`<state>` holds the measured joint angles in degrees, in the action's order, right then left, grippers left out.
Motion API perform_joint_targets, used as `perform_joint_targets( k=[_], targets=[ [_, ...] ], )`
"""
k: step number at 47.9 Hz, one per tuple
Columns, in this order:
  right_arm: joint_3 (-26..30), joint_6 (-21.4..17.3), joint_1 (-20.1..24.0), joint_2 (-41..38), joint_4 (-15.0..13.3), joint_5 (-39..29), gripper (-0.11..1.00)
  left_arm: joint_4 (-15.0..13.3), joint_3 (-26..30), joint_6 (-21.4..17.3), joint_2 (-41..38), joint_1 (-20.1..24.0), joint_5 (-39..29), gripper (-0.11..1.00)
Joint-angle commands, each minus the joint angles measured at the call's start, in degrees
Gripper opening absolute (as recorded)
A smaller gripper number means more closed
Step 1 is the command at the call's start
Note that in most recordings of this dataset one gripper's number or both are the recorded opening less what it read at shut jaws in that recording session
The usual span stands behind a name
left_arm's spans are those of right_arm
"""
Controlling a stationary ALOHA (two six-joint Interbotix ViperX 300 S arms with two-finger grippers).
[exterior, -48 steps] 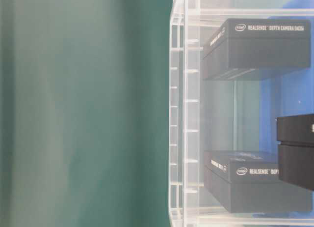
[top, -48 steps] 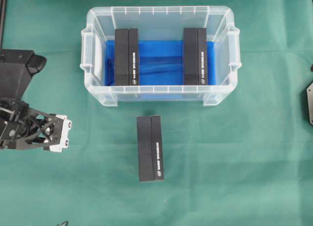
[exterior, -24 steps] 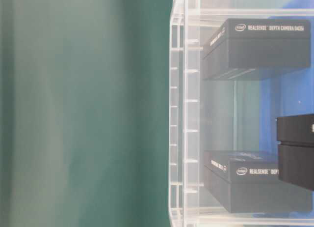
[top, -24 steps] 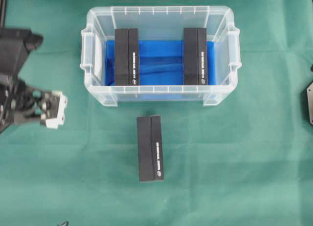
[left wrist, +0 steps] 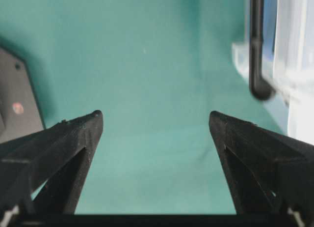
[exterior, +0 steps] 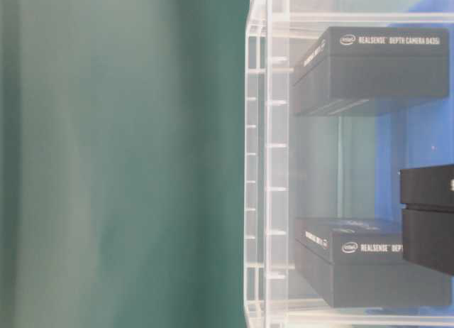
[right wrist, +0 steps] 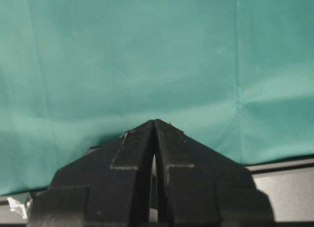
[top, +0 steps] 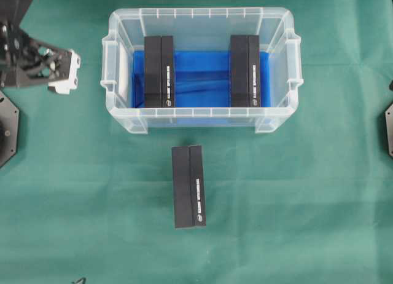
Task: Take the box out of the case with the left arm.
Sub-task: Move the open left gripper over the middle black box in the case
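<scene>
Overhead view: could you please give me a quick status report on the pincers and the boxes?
Left pincer open, empty, beside case. Right pincer shut. Two boxes in case, one box on cloth. Nothing blocking.

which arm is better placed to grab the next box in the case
Left. Its hand is open and empty, just outside the case on the side of the nearer box. The right hand is shut over bare cloth, and only an edge of that arm shows far from the case overhead.
</scene>
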<state>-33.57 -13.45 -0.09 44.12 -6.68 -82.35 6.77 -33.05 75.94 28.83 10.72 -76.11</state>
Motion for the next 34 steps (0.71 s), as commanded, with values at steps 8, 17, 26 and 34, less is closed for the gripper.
perform_joint_targets(
  k=[8,17,26,34],
  targets=[
    [0.5,-0.2,-0.1,-0.3,0.0,0.2,0.02,-0.3,1.2,-1.1,0.3,1.8,0.3,0.86],
    [0.6,-0.2,0.0,-0.4,0.0,0.2,0.02,-0.4,1.1,-1.1,0.5,1.8,0.3,0.86],
    [0.5,-0.2,-0.1,-0.6,-0.1,0.2,0.02,-0.8,1.3,-1.0,0.3,1.8,0.3,0.86],
    [0.5,-0.2,-0.1,-1.1,-0.1,0.3,0.02,-1.1,2.4,-0.9,-0.7,1.8,1.0,0.86]
  ],
)
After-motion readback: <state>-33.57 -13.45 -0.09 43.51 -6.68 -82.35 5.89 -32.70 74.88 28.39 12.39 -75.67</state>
